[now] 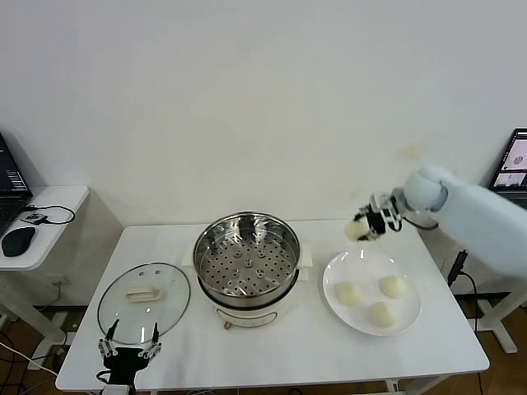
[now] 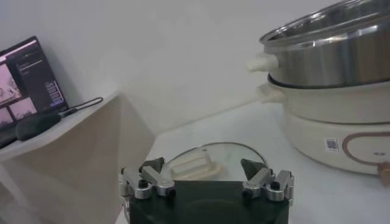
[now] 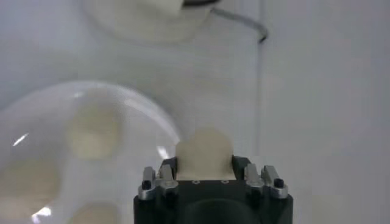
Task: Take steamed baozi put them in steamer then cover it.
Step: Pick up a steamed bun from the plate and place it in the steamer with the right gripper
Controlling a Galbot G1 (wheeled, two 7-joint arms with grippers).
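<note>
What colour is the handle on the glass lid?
Cream-white. The handle on the glass lid shows best in the head view.

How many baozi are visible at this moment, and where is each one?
4: three baozi on the plate at and; the fourth baozi is held in the right gripper above the plate's far edge.

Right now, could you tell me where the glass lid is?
The glass lid lies flat on the table, on the robot's left, beside the steamer.

Cream-white baozi [image 1: 381,313] on a white plate [image 1: 333,278]; shiny steel steamer [image 1: 246,255] with perforated tray.
</note>
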